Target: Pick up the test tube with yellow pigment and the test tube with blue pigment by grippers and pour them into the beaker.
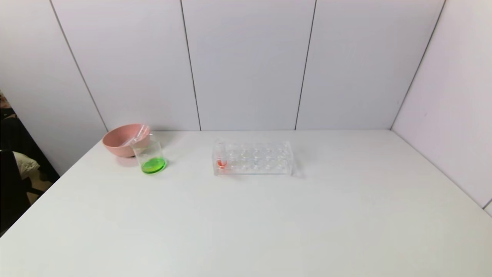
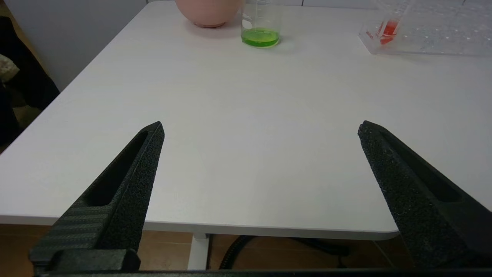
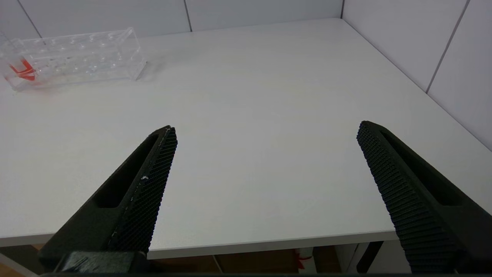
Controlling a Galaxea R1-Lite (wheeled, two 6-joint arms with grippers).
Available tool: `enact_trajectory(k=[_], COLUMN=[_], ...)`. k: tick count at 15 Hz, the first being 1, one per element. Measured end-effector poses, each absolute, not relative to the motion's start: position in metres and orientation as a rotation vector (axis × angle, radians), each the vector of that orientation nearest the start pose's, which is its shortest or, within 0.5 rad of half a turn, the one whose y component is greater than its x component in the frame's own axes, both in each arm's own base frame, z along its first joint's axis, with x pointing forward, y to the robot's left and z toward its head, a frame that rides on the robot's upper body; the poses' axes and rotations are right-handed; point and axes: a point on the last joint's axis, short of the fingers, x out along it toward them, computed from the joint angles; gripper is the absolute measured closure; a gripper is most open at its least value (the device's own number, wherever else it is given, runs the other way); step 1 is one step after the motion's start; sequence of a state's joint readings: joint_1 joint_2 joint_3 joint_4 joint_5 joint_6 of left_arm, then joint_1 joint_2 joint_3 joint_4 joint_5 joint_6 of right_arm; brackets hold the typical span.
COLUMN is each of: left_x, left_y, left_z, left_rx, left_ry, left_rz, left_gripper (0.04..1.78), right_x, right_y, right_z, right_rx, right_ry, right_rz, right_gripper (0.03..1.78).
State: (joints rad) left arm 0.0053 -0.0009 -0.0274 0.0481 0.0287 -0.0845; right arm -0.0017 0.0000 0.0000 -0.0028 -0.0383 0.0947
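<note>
The beaker (image 1: 150,157) stands at the back left of the white table with green liquid at its bottom; it also shows far ahead in the left wrist view (image 2: 260,27). No test tube with yellow pigment or with blue pigment is in view. My left gripper (image 2: 261,127) hangs open over the table's near edge, far from the beaker, with nothing between its fingers. My right gripper (image 3: 267,127) is open too, over the near edge on the right side, and empty. Neither arm shows in the head view.
A pink bowl (image 1: 121,142) sits just behind the beaker, with a clear slim tube (image 1: 138,134) leaning on its rim. A clear multi-hole rack (image 1: 253,157) at the back middle holds one red-orange-tipped tube (image 1: 221,156). Walls close the back and right.
</note>
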Motion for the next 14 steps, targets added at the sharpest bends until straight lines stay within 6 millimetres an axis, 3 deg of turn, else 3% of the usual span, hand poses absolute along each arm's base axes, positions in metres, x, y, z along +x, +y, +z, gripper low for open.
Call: enact_trajectory(k=[14], left_x=[-0.0246], left_y=[0.0006], left_z=[0.0773], left_rx=[-0.092], left_ry=[0.016], left_rz=[0.036], left_gripper=[0.06], right_x=[-0.0228], right_y=[-0.0009], right_z=[0.0759], right_rx=[0.096], right_ry=[-0.006], right_rz=[-0.038], right_gripper=[0.10])
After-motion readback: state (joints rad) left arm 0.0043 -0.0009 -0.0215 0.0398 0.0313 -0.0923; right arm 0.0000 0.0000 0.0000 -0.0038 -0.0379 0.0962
